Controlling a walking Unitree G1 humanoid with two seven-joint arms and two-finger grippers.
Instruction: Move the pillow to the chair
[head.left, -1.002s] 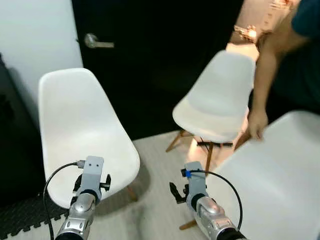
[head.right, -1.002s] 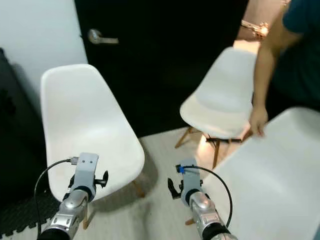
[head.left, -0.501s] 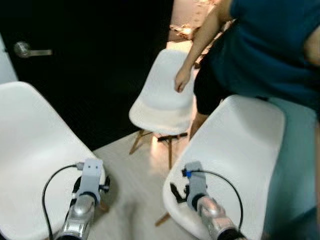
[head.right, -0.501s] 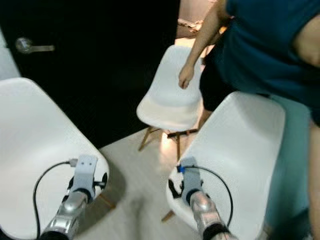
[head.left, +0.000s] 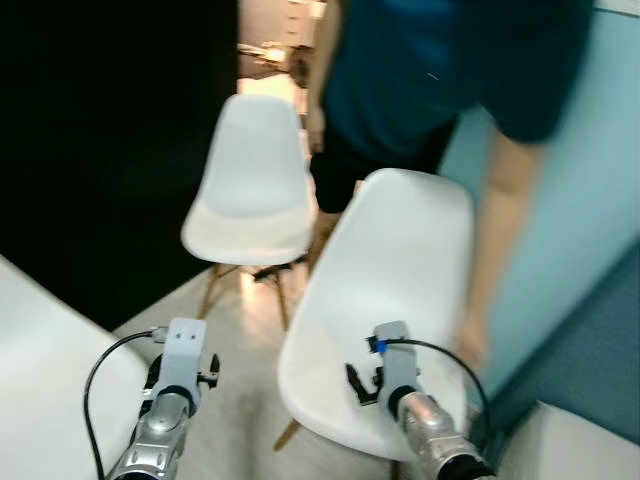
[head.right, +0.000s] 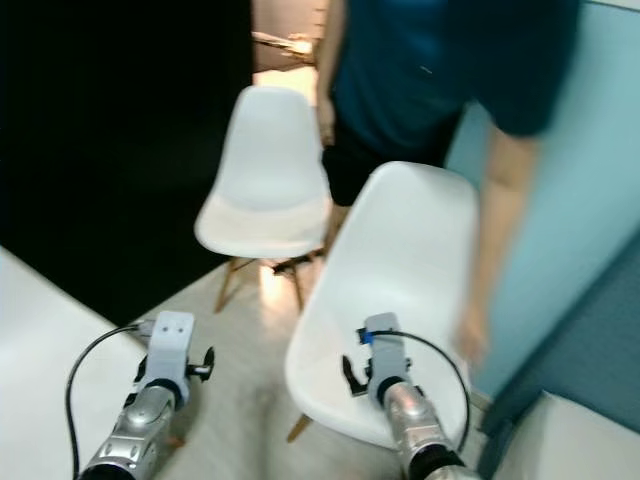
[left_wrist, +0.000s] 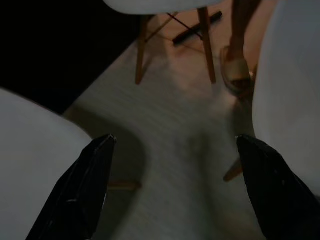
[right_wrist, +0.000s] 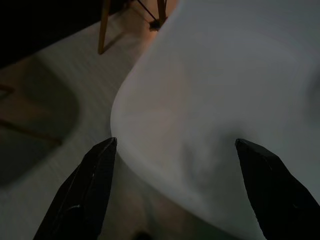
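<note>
Both sets of fingers spread, empty, right fingers (right_wrist: 175, 190) over white chair (head.left: 390, 290), left fingers (left_wrist: 172, 192) over floor (left_wrist: 165, 130), person (head.left: 440, 80) behind.

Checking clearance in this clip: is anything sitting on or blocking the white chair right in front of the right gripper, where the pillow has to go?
Nothing lies on the near chair's seat. The right gripper, open, hangs over its front edge. A person stands close behind its back, one arm hanging beside it. No pillow can be made out.
</note>
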